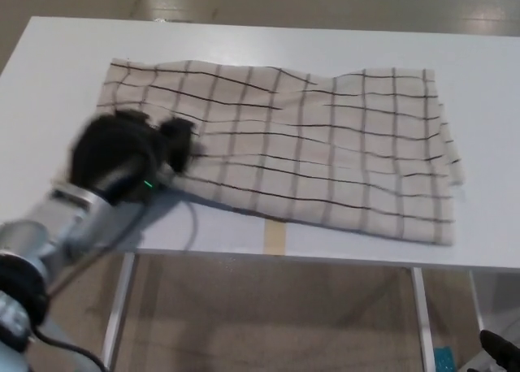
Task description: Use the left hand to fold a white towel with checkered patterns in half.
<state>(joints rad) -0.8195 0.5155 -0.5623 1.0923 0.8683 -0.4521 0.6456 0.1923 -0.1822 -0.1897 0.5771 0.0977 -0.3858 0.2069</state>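
The white towel with dark checks [309,144] lies spread on the white table [268,39], slightly skewed, with ripples along its far edge. My left hand [122,153] rests on the towel's near left corner, fingers curled into the cloth, and looks shut on it; motion blur softens the picture. The corner itself is hidden under the hand. My left forearm [57,226] comes in from the lower left, past the table's front edge. A small black tip [500,349] at the bottom right corner may be my right hand; too little shows.
A strip of tan tape [276,238] marks the table's front edge near the middle. Metal table legs [418,315] stand below, over a beige floor. Bare table surface lies to the left, behind and to the right of the towel.
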